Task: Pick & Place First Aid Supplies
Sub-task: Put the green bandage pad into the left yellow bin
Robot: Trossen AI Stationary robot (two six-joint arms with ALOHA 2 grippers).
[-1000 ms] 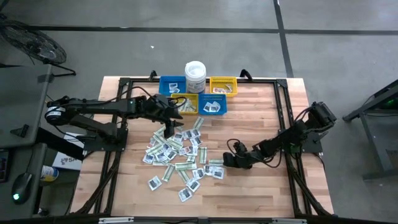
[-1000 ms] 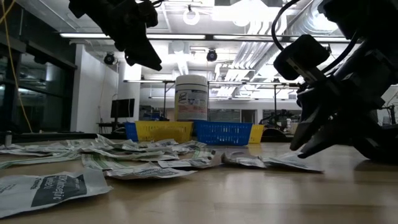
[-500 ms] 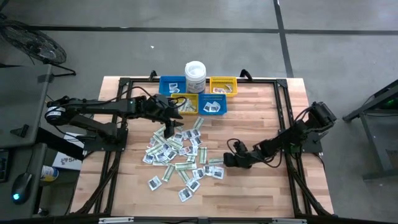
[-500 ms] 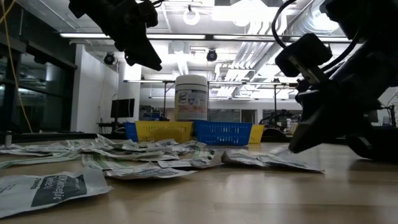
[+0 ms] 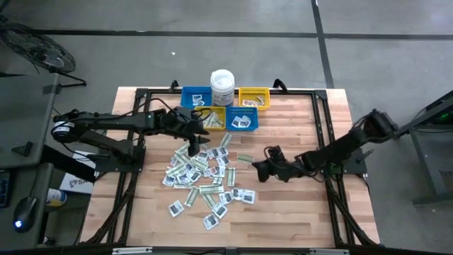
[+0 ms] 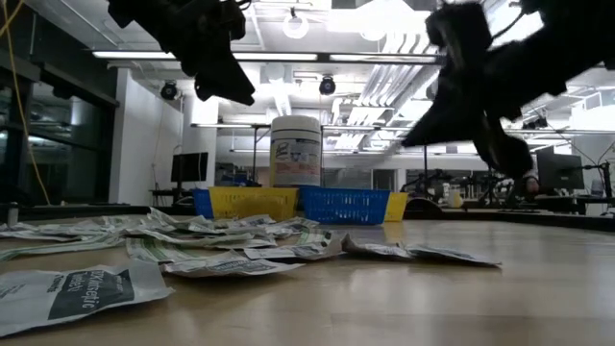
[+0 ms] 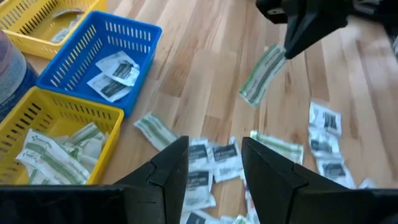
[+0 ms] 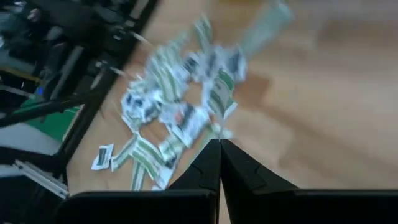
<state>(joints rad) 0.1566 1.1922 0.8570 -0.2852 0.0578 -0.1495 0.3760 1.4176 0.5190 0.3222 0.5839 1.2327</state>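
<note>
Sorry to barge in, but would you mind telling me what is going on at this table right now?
The robot is sorting first aid packets from a loose pile on the table into small bins. The right gripper is shut on a green-and-white strip packet and holds it in the air beside the pile. The left gripper hovers open over the pile's near-bin edge, holding nothing.

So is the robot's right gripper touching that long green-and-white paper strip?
Touching. In the left wrist view the right gripper pinches one end of the green-and-white paper strip, which hangs above the wooden table.
</note>
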